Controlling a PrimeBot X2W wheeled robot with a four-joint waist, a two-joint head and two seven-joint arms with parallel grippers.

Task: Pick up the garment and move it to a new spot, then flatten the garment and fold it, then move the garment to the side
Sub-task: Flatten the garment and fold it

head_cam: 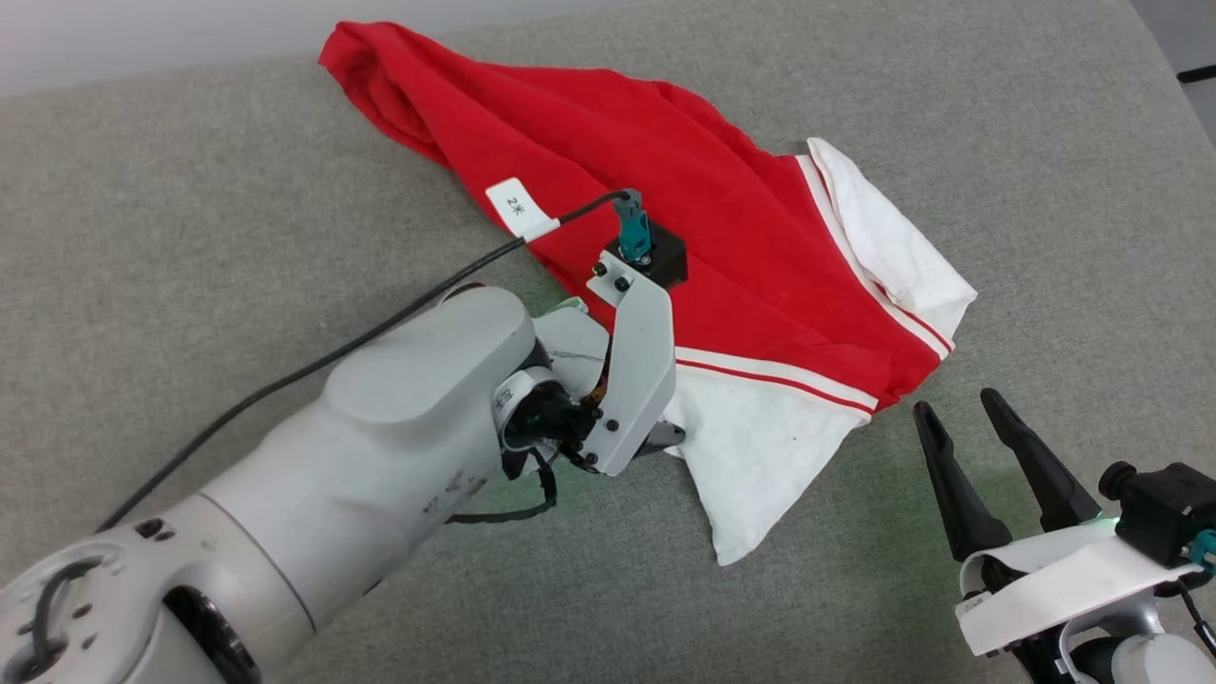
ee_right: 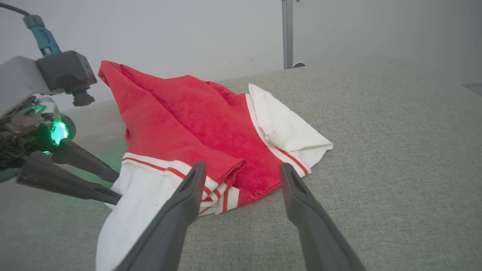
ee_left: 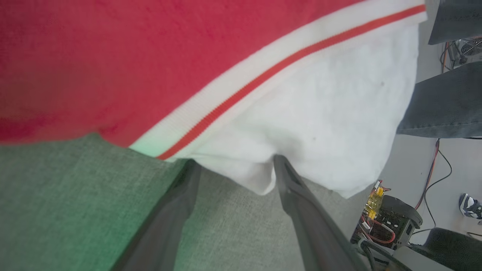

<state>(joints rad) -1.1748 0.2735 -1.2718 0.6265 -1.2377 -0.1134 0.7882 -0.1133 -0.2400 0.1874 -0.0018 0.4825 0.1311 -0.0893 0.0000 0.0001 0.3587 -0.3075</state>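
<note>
Red cloth with white ends: one garment [head_cam: 665, 218] lies crumpled on the grey woven surface [head_cam: 190, 171], a little beyond the middle. Its long axis runs on a slant, with the bunched red end pointing to the far left and two white sleeves at the near right end. One sleeve [head_cam: 760, 456] spreads toward the robot, and the other [head_cam: 893, 256] is folded over on the right. Each meets the red along a white band with a red stripe. Two grippers are at work, each with two dark fingers. The left gripper [ee_right: 115, 187] is spread wide, its tips at the edge of the nearer sleeve and pinching nothing. The right gripper [head_cam: 955, 402] is also spread wide and empty, just beside the garment's near right corner and apart from it.
</note>
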